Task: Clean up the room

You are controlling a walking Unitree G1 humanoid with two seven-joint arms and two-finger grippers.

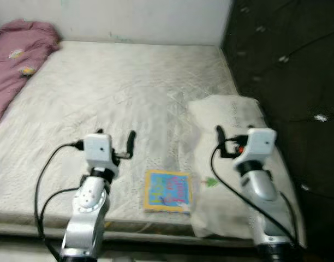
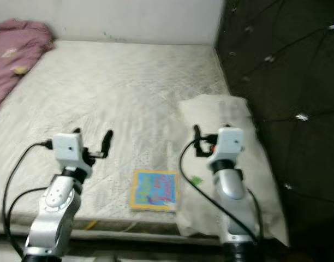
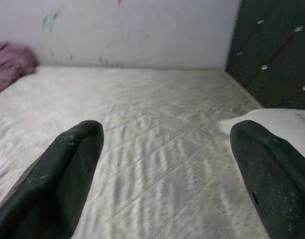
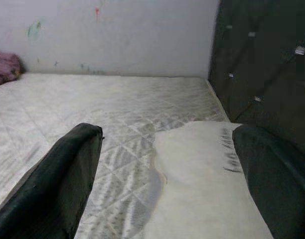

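Observation:
A colourful picture book [image 1: 168,191] lies flat on the white quilted mattress [image 1: 118,82], close to its front edge and between my two arms. A white pillow [image 1: 232,117] lies along the mattress's right side, with a small green mark [image 1: 212,182] on its near part. My left gripper [image 1: 115,139] hovers open above the mattress, left of and just beyond the book. My right gripper [image 1: 231,136] is open over the pillow, whose white surface lies between its fingers [image 4: 68,174] in the right wrist view. Neither gripper holds anything.
A crumpled pink blanket [image 1: 17,54] sits at the far left corner of the bed. A dark tufted headboard [image 1: 287,65] runs along the right side, and a white wall [image 1: 129,19] closes the far end. Black cables loop from both wrists.

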